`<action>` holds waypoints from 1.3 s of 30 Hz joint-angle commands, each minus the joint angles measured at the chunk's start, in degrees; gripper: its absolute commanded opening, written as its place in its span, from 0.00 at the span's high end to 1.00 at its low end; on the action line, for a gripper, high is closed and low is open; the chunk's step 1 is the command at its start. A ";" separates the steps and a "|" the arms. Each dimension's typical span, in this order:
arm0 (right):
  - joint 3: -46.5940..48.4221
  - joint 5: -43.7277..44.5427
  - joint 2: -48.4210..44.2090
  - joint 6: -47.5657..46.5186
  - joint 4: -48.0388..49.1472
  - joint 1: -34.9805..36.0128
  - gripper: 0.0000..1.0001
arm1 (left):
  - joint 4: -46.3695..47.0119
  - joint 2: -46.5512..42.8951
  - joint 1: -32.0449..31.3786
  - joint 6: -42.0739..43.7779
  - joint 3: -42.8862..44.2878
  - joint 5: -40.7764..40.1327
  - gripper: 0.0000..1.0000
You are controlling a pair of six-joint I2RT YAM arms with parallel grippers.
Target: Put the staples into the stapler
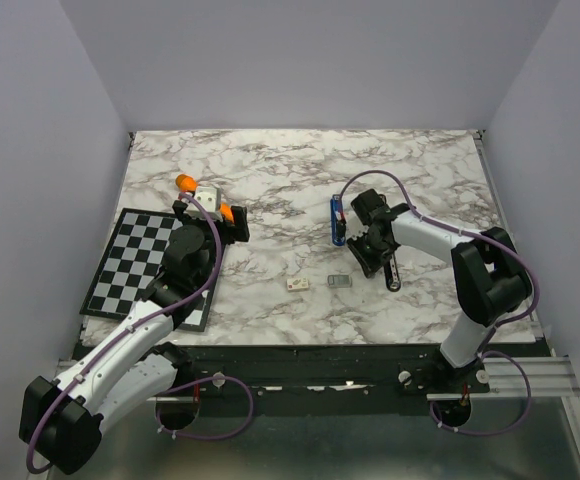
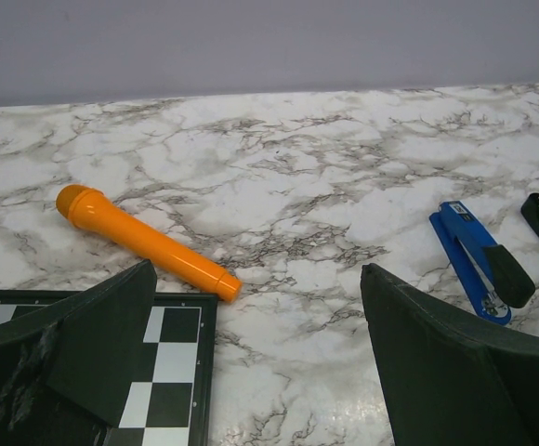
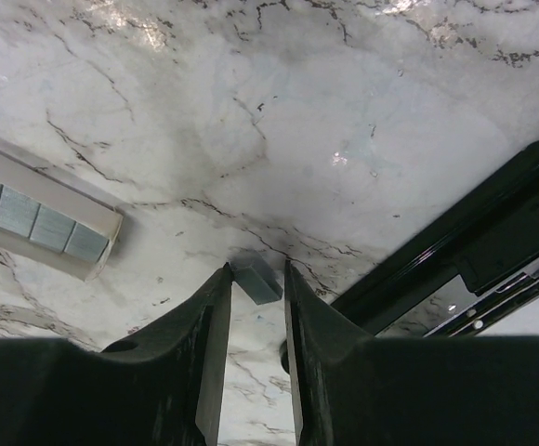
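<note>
The staples (image 3: 256,279) are a small grey strip between the tips of my right gripper (image 3: 254,283), which is part open just above the marble. A black stapler (image 3: 479,255) lies open right beside the fingers, its metal channel showing; it also shows in the top view (image 1: 395,272). A blue stapler (image 1: 337,222) lies behind my right gripper (image 1: 368,258) and appears in the left wrist view (image 2: 474,258). My left gripper (image 2: 260,372) is open and empty, far left (image 1: 208,198).
A whitish staple box (image 3: 37,223) holding grey strips lies left of the right fingers. In the top view a small box (image 1: 297,283) and a grey tray (image 1: 338,282) sit near the front. An orange toy microphone (image 2: 144,242) and a chessboard (image 1: 135,260) lie by my left gripper.
</note>
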 commanded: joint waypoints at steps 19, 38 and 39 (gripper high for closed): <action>-0.76 0.88 -0.71 4.83 -3.29 0.69 0.59 | 1.69 -0.50 -0.35 0.12 -0.28 0.43 0.01; 1.44 2.11 2.71 13.89 -6.11 0.69 0.59 | 1.69 -0.50 -0.70 -0.05 -0.37 0.43 0.01; 1.44 2.19 2.71 14.07 -5.50 0.69 0.59 | 1.60 -0.50 -0.70 -0.05 -0.37 0.52 0.01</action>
